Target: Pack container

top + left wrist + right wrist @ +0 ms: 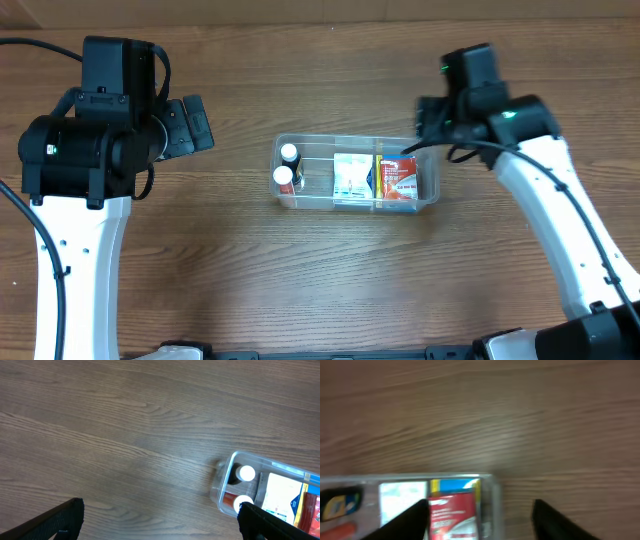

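The tabletop [330, 290] shows no loose item in the overhead view, so the packing looks close to done. The step in hand is probably the right arm moving in on the container [316, 187], which sits mid-tabletop between the 2 arms. The right claw [480, 506] hangs over the container's right end, jaws spread wide with nothing in them. The left claw [160, 507] is even wider and empty, well off to the container's left. To do this well, the right arm should slow down before it gets there, so that neither finger catches the rim or drags the light tub. If the red box [398, 178] needs seating, a gentle downward press would serve better than a grab.

Only the overhead view shows the whole load: the white box [350, 177] in the middle, the red box at the right with a thin yellow-and-blue box [378, 172] against it, and 2 white-capped bottles [289, 152] at the left end. It hides the right claw's fingers under the wrist. The blurred right wrist view shows them, with the red box just beside one finger. The left wrist view shows the container's rounded left corner and the bottles' sides, one dark and one orange.
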Controlling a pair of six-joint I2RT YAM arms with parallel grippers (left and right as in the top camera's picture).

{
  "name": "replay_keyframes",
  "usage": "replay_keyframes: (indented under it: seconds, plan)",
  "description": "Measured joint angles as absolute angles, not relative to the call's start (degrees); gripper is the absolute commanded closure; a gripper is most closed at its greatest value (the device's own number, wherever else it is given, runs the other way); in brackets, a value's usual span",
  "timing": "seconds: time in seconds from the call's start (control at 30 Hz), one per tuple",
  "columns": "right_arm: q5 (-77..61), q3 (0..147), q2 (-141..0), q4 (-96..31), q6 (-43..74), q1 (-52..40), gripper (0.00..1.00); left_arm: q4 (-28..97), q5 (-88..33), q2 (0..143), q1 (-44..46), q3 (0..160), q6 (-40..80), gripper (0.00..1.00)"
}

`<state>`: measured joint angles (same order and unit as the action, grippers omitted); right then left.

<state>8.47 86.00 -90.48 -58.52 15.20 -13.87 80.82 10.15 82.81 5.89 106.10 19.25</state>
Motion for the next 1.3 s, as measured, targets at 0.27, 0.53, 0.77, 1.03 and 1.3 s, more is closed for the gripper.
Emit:
replay_keyframes:
  seconds: [0.27, 0.53, 0.77, 1.03, 1.3]
  plan:
    - [7.2, 83.8, -93.1, -59.0, 15.0, -6.9, 0.55, 80.8, 10.2, 82.8, 5.9, 106.1, 19.2, 0.00]
    - [4.4, 80.1, -101.2, -58.1, 15.0, -6.9, 0.55, 80.8, 10.2, 82.8, 5.9, 106.1, 19.2, 0.00]
    - [4.7, 79.8, -104.2, -57.6, 15.0, -6.7, 0.55, 80.8, 10.2, 82.8, 5.9, 106.1, 19.2, 0.00]
    - [2.1, 79.8, -104.2, -55.7, 13.6, -6.7, 0.53, 80.8, 10.2, 82.8, 5.9, 106.1, 19.2, 0.00]
    - [2.5, 79.8, -104.2, -53.5, 13.3, -6.8, 0.19, 80.8, 10.2, 82.8, 5.9, 106.1, 19.2, 0.00]
